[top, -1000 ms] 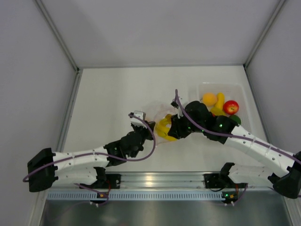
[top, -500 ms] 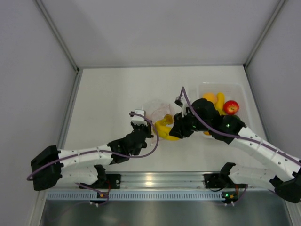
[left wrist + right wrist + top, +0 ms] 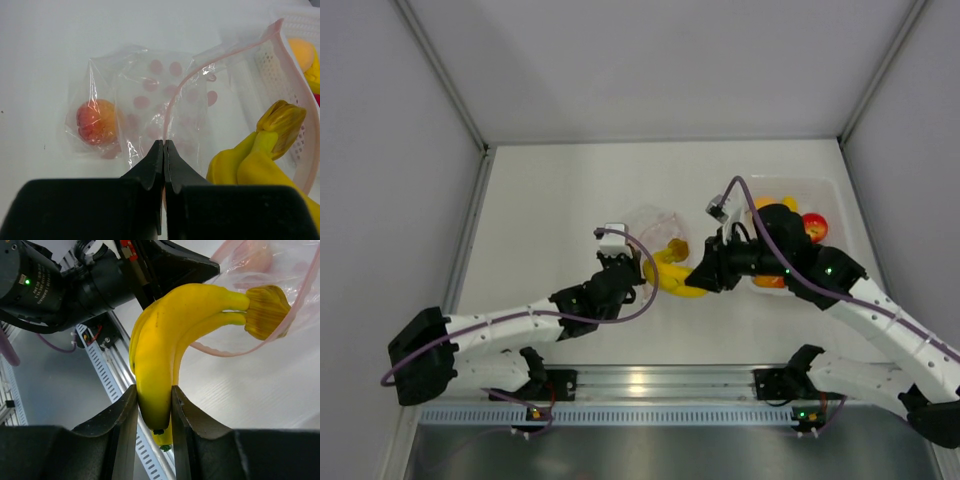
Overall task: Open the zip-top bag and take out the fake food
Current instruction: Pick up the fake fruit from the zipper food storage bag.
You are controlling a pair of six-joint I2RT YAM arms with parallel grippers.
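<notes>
We hold the left end effector closed flat on the pink zip strip of the zip-top bag, which lies mid-desk with its mouth gaping. The right end effector grips the bananas near their lower end, their stems at the bag's mouth. The bag looks thin, limp and slippery, so we judge the stiffer strip the best hold. The bananas look light, hard and glossy, apt to swivel. A peach sits inside the bag. The right arm hides much of the tray, and creases blur whatever else the bag holds.
</notes>
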